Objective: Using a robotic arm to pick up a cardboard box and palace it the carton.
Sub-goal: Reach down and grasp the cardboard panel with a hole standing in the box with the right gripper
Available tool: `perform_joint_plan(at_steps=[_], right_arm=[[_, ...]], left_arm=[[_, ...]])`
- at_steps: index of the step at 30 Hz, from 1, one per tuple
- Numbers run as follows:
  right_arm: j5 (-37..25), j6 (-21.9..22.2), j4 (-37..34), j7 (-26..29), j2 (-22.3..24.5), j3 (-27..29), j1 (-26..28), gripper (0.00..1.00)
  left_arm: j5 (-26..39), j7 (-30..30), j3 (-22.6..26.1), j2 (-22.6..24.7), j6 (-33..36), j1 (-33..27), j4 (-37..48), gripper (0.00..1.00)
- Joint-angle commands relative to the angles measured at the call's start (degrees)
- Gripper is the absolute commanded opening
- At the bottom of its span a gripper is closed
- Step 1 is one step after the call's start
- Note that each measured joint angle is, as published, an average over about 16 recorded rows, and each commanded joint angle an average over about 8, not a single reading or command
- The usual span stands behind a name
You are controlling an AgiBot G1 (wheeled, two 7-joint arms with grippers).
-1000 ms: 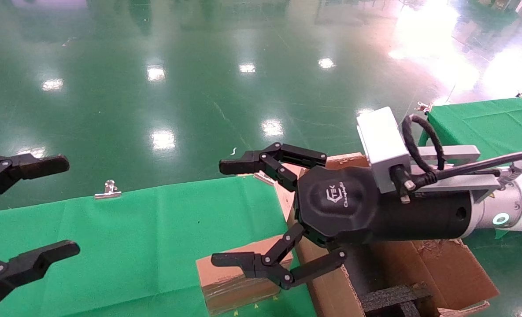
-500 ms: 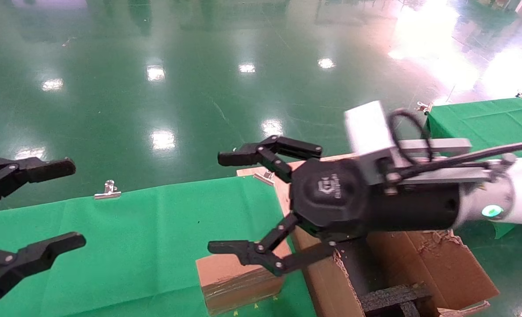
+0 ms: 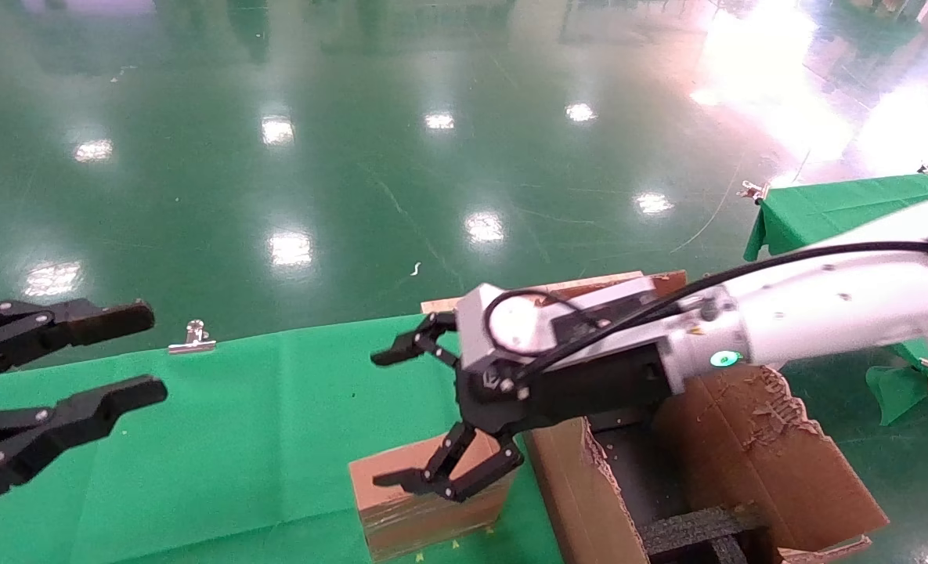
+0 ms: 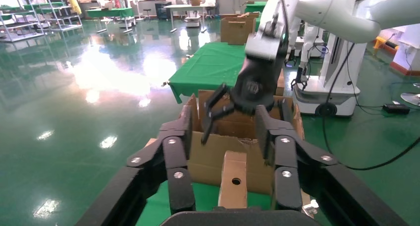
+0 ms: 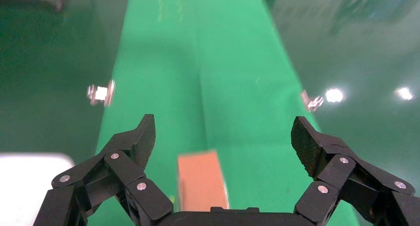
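We have the right tool [image 3: 413, 419] over the cardboard box [image 3: 424, 509], fingers spread wide apart and holding nothing. The box sits on the green table [image 3: 236, 439], just beside the near wall of the carton [image 3: 745, 462], which stands open with black foam inside.

To do this step well, we judge that we should line the tool up squarely over the box, so that one finger comes down on each long side, and only then lower and close. The gap to the carton wall looks narrow from the head view, so the finger on that side probably needs care not to catch the torn flap. The shiny tape on the box may be slippery, so a firm grip low on the sides seems wise.

The right wrist view shows the box [image 5: 202, 182] between the two spread fingers [image 5: 131, 141], though off centre toward one of them, which the head view cannot show. The left wrist view alone shows a small round hole in the top face of the box [image 4: 233, 179].

The left tool [image 3: 131, 352] hangs open over the far left of the table, well apart from the box.
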Motion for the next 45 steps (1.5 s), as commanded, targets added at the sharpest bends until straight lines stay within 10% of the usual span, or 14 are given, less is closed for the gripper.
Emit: perform_joint_plan(at_steps=[1,28,30,33,37,40,45], right_arm=[[-3.0,-0.8,-1.5,-0.4,-1.3,-1.6,1.6,1.00],[-21.5,-1.1,-6.9,-8.5,-10.1,-18.8,12.4,1.00],[-22.4,-0.7,-6.6,-9.0,-10.4,-19.3,12.6,1.00],[-23.1,-0.3,-6.2,-9.4,-10.7,-19.7,12.8,0.82],[-23.6,0.2,-6.2,-9.5,-10.9,-20.0,13.0,0.33],[-23.7,0.3,-6.2,-9.4,-11.0,-20.1,13.1,0.04],[-23.5,0.3,-6.2,-9.4,-11.0,-20.0,13.0,0.00]], left_arm=[[0.0,0.0,0.0,0.0,0.0,0.0,0.0,0.00],[0.0,0.0,0.0,0.0,0.0,0.0,0.0,0.00],[0.0,0.0,0.0,0.0,0.0,0.0,0.0,0.18],[0.0,0.0,0.0,0.0,0.0,0.0,0.0,0.55],[0.0,0.0,0.0,0.0,0.0,0.0,0.0,1.00],[0.0,0.0,0.0,0.0,0.0,0.0,0.0,1.00],[0.0,0.0,0.0,0.0,0.0,0.0,0.0,1.00]])
